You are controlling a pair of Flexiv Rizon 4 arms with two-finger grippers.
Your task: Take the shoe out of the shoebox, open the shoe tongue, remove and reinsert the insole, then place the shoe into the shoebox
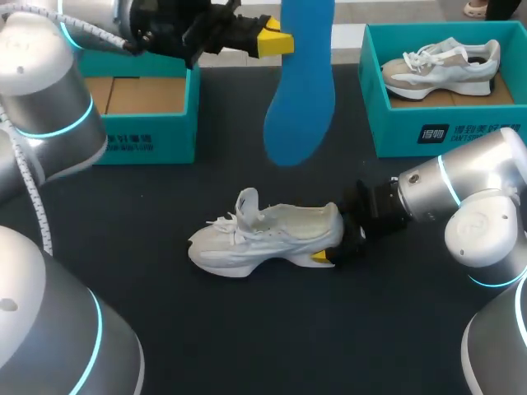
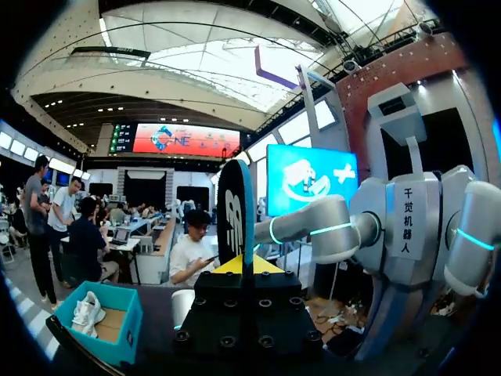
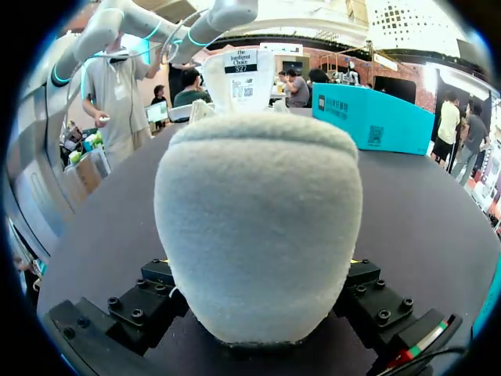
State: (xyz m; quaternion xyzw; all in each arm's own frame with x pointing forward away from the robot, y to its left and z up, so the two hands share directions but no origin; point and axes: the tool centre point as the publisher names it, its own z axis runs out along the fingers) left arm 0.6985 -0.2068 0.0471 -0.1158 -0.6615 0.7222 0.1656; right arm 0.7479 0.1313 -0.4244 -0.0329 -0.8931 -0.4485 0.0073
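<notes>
Surface: a dark table (image 1: 272, 329) under both arms.
Right claw: the right claw (image 1: 338, 234) is low over the table, pinching the heel of the shoe (image 1: 263, 239); one yellow tip shows at the heel's near side.
Shoe: white, standing on its sole on the table, with the heel between the right claw's fingers and the toe pointing straight away from it.
Right wrist view: the shoe's padded heel (image 3: 258, 235) fills the space between the fingers, whose tips are hidden by it.
Tongue: the tongue (image 1: 247, 202) stands upright, ahead of the right claw, past the shoe's opening.
Left claw: the left claw (image 1: 284, 39) is raised well above the table and pressed onto the upper part of the insole (image 1: 300, 90).
Insole: blue, hanging down from the left claw with its rounded end lowest, clear of the shoe.
Left wrist view: the insole (image 2: 235, 211) stands edge-on between the fingers.
Empty shoebox: the teal empty shoebox (image 1: 156, 132) sits below and beside the left claw, and shows only its brown bottom.
Far shoebox: the far shoebox (image 1: 445, 132), also teal, is behind the right claw and holds a second shoe (image 1: 440, 70).
</notes>
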